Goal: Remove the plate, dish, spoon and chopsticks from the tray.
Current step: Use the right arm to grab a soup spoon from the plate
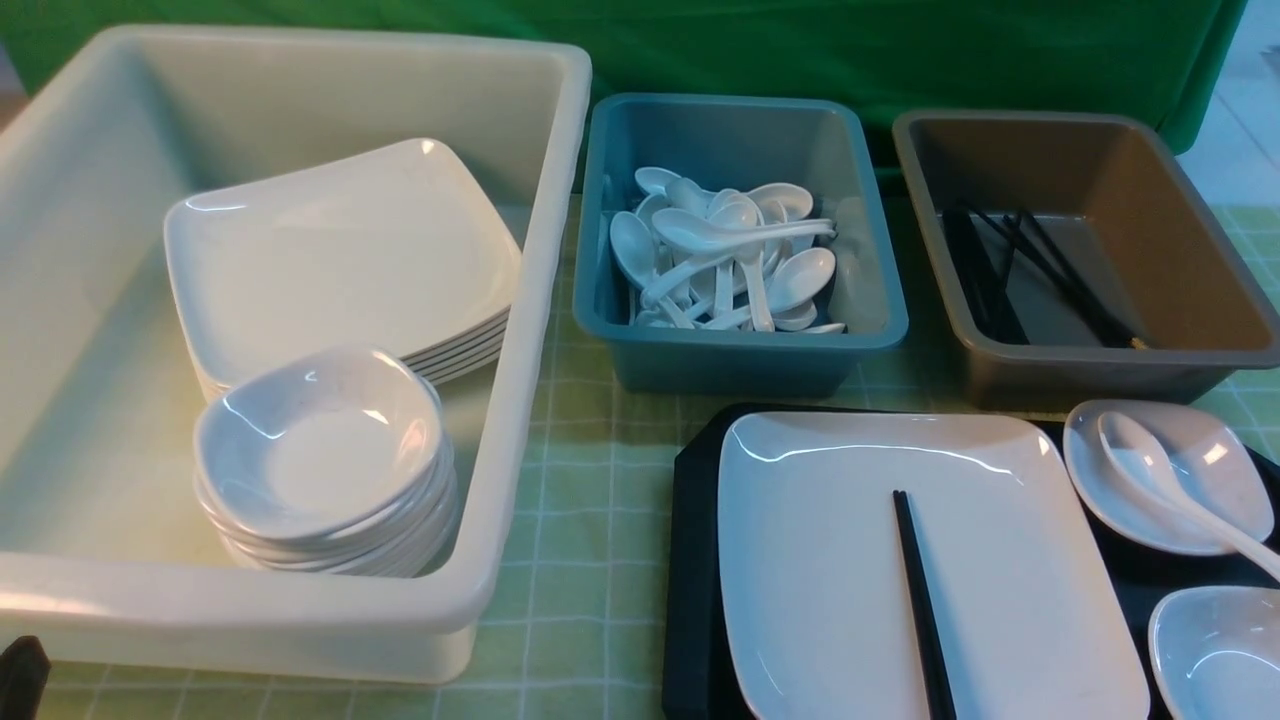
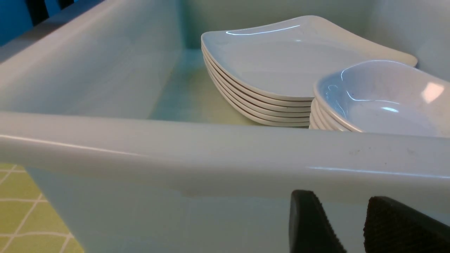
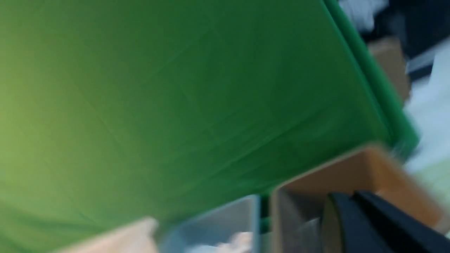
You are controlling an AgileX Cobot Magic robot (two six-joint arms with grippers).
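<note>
The black tray (image 1: 690,560) lies at the front right. On it is the large white plate (image 1: 820,560), with the black chopsticks (image 1: 920,600) lying across its middle. To its right a small white dish (image 1: 1215,460) holds the white spoon (image 1: 1160,480). A second small dish (image 1: 1220,650) sits at the tray's near right corner. My left gripper (image 2: 341,196) is open and empty, low against the outside of the cream tub's near wall; its tip shows in the front view (image 1: 20,675). My right gripper (image 3: 348,196) looks shut in a blurred view, pointing at the green backdrop.
The cream tub (image 1: 540,350) at the left holds a stack of plates (image 1: 340,250) and a stack of bowls (image 1: 320,440). A teal tub (image 1: 740,350) holds several spoons (image 1: 730,260). The brown tub (image 1: 1080,375) holds black chopsticks (image 1: 1040,270). A green backdrop stands behind.
</note>
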